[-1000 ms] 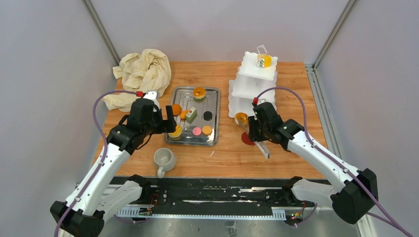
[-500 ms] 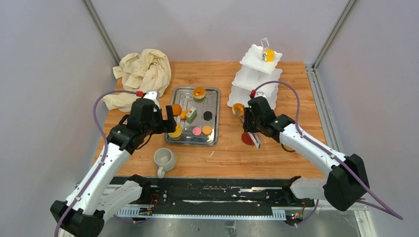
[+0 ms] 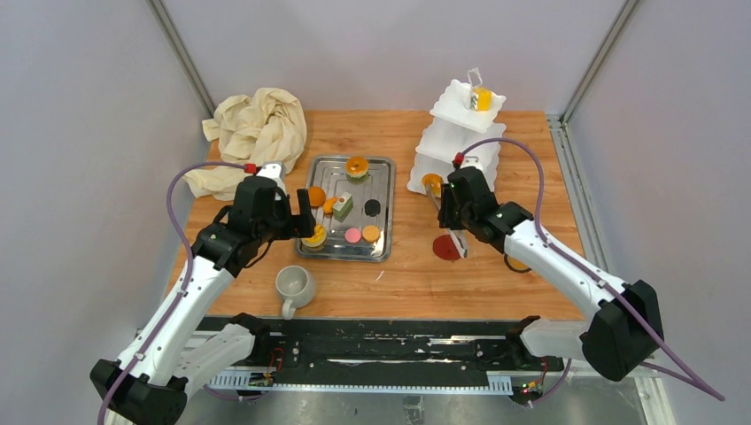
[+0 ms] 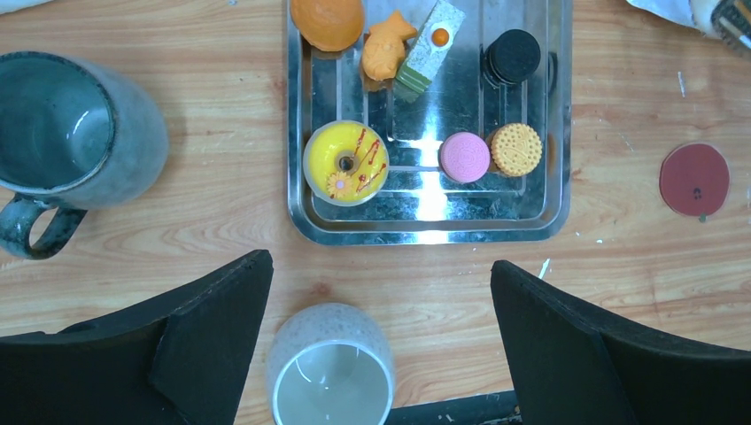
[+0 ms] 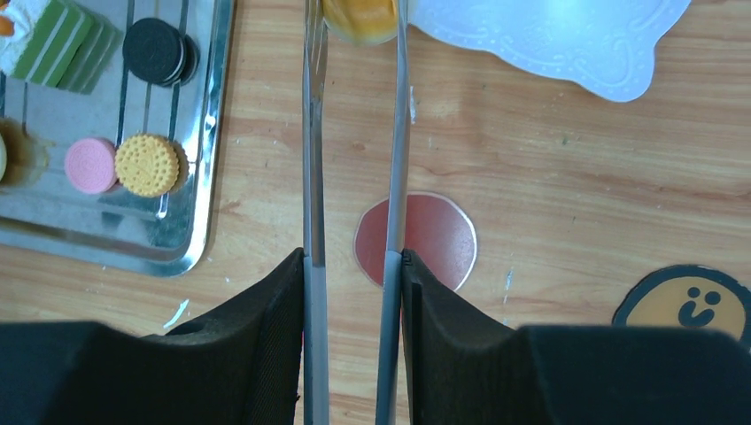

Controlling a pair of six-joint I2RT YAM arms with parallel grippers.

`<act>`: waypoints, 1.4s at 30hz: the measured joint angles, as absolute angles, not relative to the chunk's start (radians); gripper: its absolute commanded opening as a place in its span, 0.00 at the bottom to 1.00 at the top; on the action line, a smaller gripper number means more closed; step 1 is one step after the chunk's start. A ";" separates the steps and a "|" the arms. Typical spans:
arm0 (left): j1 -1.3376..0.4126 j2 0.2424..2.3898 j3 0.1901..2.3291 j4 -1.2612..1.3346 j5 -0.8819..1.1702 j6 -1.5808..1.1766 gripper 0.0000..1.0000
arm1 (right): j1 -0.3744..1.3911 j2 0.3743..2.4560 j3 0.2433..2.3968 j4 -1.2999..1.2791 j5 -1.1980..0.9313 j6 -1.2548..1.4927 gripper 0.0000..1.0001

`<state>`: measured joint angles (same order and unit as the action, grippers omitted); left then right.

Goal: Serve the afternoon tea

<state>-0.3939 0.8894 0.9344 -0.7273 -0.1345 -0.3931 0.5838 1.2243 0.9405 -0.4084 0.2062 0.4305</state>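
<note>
Right claw (image 5: 354, 261) clenched on metal tongs (image 5: 396, 133), whose tips pinch an orange tart (image 5: 359, 19) just beside the white stand (image 5: 549, 44). Left claw (image 4: 381, 266) gapes wide, empty, above the table (image 4: 620, 266).

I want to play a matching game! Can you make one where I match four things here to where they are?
Things: 1 pink cake; 2 yellow cake; 3 orange tart; 4 cloth.
Places: a between the tongs; b top tier of the stand; c on the steel tray; d far left corner of the table.
Pairs: 1c, 2b, 3a, 4d.
</note>
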 measured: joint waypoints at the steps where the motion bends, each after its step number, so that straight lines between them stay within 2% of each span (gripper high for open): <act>1: -0.394 0.889 0.934 -0.727 -0.134 -0.393 0.98 | 0.582 1.235 0.949 -0.405 0.216 0.430 0.18; 7: -0.394 0.889 0.934 -0.727 -0.134 -0.393 0.98 | 0.546 1.354 0.982 -0.333 0.261 0.432 0.21; 9: -0.394 0.889 0.934 -0.727 -0.134 -0.393 0.98 | 0.529 1.405 0.989 -0.311 0.265 0.435 0.36; 11: -0.394 0.888 0.934 -0.727 -0.134 -0.393 0.98 | 0.519 1.443 0.993 -0.292 0.266 0.438 0.45; 16: -0.394 0.879 0.934 -0.727 -0.134 -0.393 0.98 | 0.514 1.494 1.005 -0.268 0.262 0.453 0.53; 26: -0.394 0.874 0.922 -0.728 -0.134 -0.393 0.98 | 0.514 1.366 0.981 -0.275 0.244 0.461 0.52; 32: -0.394 0.874 0.916 -0.727 -0.134 -0.394 0.98 | 0.514 1.232 0.945 -0.318 0.205 0.460 0.43; 37: -0.394 0.874 0.916 -0.725 -0.134 -0.394 0.98 | 0.519 1.172 0.915 -0.339 0.051 0.446 0.41; 42: -0.394 0.874 0.910 -0.712 -0.132 -0.398 0.98 | 0.614 1.248 0.952 -0.349 -0.047 0.406 0.40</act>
<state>-0.3939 0.8742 0.9096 -0.7124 -0.1322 -0.3981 0.6140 1.2484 0.9524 -0.3492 -0.0475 0.4061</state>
